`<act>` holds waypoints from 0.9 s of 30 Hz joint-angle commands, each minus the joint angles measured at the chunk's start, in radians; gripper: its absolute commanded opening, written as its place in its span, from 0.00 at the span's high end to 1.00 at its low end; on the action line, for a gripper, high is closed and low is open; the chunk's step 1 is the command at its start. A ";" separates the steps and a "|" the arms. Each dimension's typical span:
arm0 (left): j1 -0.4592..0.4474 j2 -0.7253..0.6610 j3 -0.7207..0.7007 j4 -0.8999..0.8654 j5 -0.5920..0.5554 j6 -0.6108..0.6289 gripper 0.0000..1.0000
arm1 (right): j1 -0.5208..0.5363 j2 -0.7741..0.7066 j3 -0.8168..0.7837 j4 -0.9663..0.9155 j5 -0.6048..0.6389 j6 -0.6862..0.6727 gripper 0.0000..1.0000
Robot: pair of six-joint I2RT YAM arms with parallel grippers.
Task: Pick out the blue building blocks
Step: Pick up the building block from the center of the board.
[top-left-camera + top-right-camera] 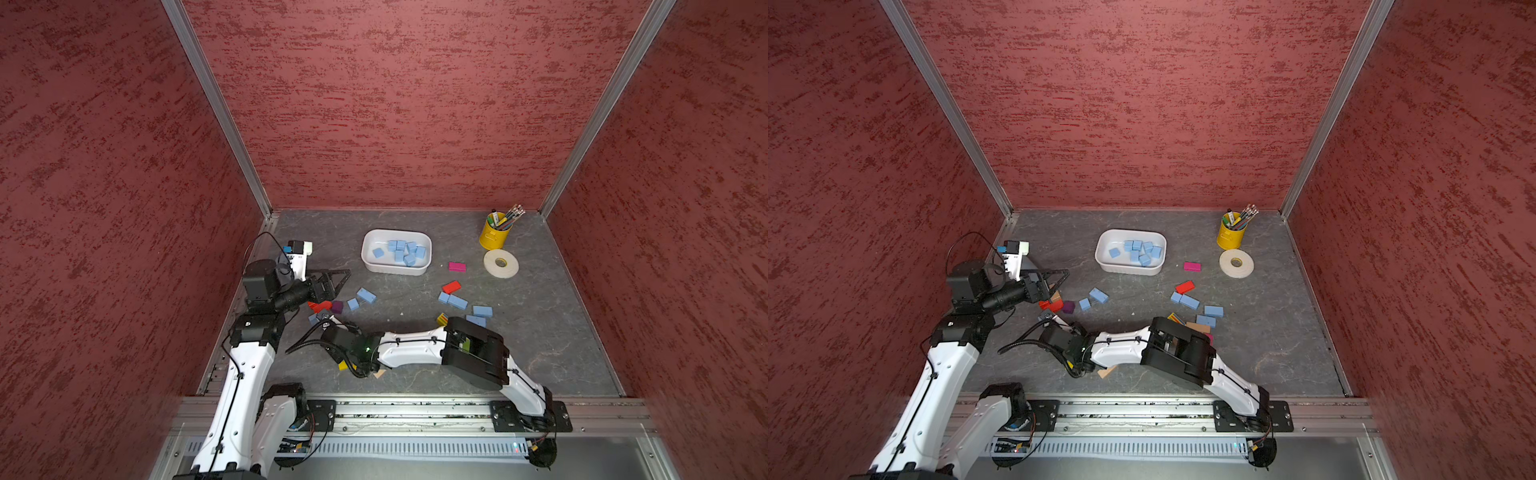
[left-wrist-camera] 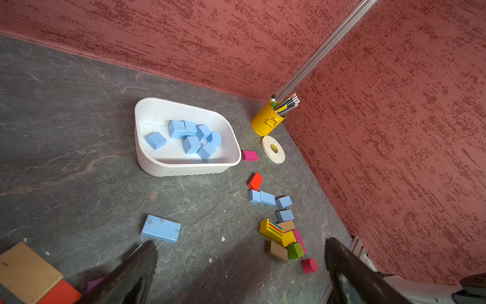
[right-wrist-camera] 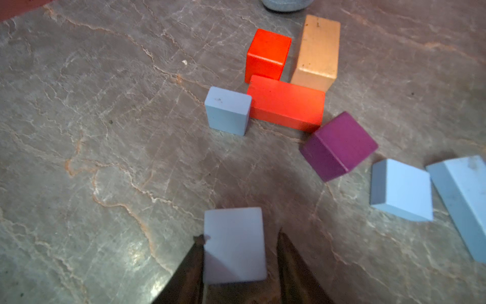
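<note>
**Right wrist view: jaws straddle a blue cube by the counter's left edge**

We start at the left edge of the counter [image 1: 540,353]. The left gripper [image 2: 240,242] hangs there spread wide and empty, with a plain wood block [image 3: 315,52] and a red brick [image 3: 286,105] close by.

Just toward the near edge is the action. The right gripper [image 3: 240,234] is down low with a blue cube [image 3: 234,244] between its jaws. One pad [image 3: 194,263] touches the cube's side and the other shows a sliver of gap (or is that only the angle?). I cannot tell whether the pinch has bitten. The step in hand, I'd say, is grasping one more of the blue building blocks [image 1: 401,249] for the white tray [image 1: 376,266].

Moving right, a small blue block [image 3: 227,110] sits against the red brick's end. Then come a purple cube [image 3: 339,146], a loose blue square [image 1: 353,304] and a long blue brick [image 1: 366,295] toward the middle. The tray stands near the far edge, about centre, with roughly seven blues already inside.

Further right, four more blues [image 1: 457,302] lie close together, with a red block [image 1: 451,286] just beside them and a magenta block [image 1: 457,266] near the tray. In the far right corner are a yellow pencil cup [image 1: 492,237] and a tape roll [image 1: 500,263], no concern of ours.

Next, as I read it, the cube needs a firm squeeze. Then lift it straight up clear of its neighbours, carry it across to the tray and release it low. About eight blues are outside the tray, so there's plenty left.
</note>
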 commanded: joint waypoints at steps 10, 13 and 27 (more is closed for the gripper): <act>0.005 -0.005 0.019 0.003 -0.005 0.012 0.00 | 0.007 -0.082 -0.030 0.056 0.055 -0.010 0.78; 0.007 -0.005 0.020 0.003 -0.004 0.012 0.00 | 0.007 -0.122 -0.050 0.071 0.077 -0.022 0.80; 0.008 -0.006 0.019 0.002 -0.004 0.012 0.00 | 0.002 -0.347 -0.217 0.182 0.128 -0.056 0.87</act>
